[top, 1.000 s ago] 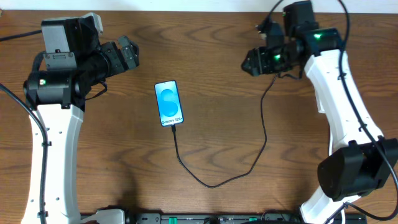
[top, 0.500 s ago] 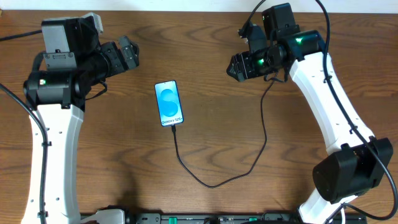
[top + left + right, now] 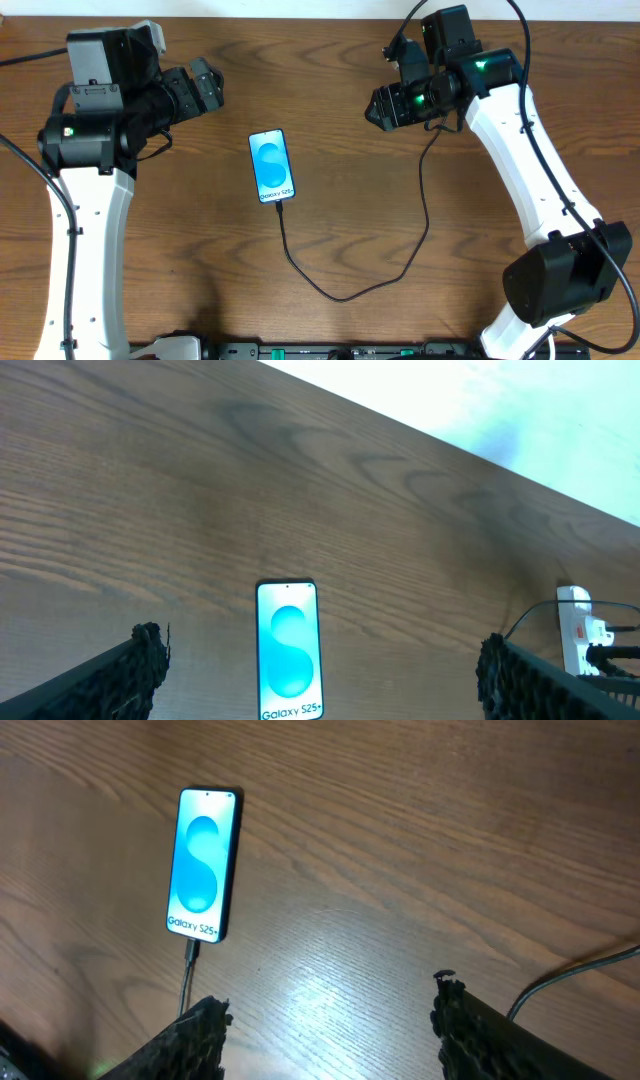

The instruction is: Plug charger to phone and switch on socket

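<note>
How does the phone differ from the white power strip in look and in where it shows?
The phone has a bright blue screen with black edges; the power strip is white. The phone shows in every view; the power strip shows only in the left wrist view, partly hidden. Both rest on the table.

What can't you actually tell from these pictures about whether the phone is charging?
The socket: left wrist view shows only a sliver behind the left jaws; overhead, the right arm covers it. Switch unreadable.
The charger: its far end vanishes under that arm overhead, so whether it is plugged in is hidden.
The phone: right wrist view shows the cable reaching its bottom edge, too small to judge seating.
</note>
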Available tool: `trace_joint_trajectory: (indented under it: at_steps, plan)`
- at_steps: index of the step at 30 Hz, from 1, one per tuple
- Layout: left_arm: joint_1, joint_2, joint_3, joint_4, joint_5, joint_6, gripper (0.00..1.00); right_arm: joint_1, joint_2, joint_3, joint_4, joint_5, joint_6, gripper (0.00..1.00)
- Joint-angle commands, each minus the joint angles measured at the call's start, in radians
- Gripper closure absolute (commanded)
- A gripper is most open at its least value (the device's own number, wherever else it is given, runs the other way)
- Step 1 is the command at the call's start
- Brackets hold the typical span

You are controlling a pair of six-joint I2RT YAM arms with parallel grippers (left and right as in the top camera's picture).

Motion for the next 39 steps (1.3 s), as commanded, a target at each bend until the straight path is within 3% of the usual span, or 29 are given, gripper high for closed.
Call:
trace_joint_trajectory:
  at_steps: [1, 5, 6, 8, 16, 26, 34, 39]
  plan:
    - [0.004, -0.008, 0.003, 0.000, -0.006, -0.002, 0.00, 0.008, -0.035, 0.018, -0.001, -0.003, -0.026, 0.37]
    - [0.004, -0.008, 0.003, 0.000, -0.006, -0.002, 0.00, -0.017, -0.129, 0.033, -0.008, 0.021, -0.026, 0.31]
    - [0.004, -0.008, 0.003, 0.000, -0.006, -0.002, 0.00, -0.020, -0.152, 0.033, -0.008, 0.040, -0.026, 0.24]
    - [0.004, -0.008, 0.003, 0.000, -0.006, -0.002, 0.00, -0.025, -0.221, 0.033, -0.020, 0.111, -0.026, 0.01]
    - [0.004, -0.008, 0.003, 0.000, -0.006, -0.002, 0.00, -0.025, -0.440, 0.033, -0.078, 0.278, -0.044, 0.01]
    - [0.004, -0.008, 0.003, 0.000, -0.006, -0.002, 0.00, -0.025, -0.466, 0.031, -0.015, 0.534, -0.045, 0.01]
    - [0.004, -0.008, 0.003, 0.000, -0.006, -0.002, 0.00, -0.053, -0.472, -0.038, 0.074, 0.527, -0.055, 0.01]
    - [0.004, -0.008, 0.003, 0.000, -0.006, -0.002, 0.00, -0.154, -0.542, -0.165, 0.144, 0.399, -0.087, 0.01]
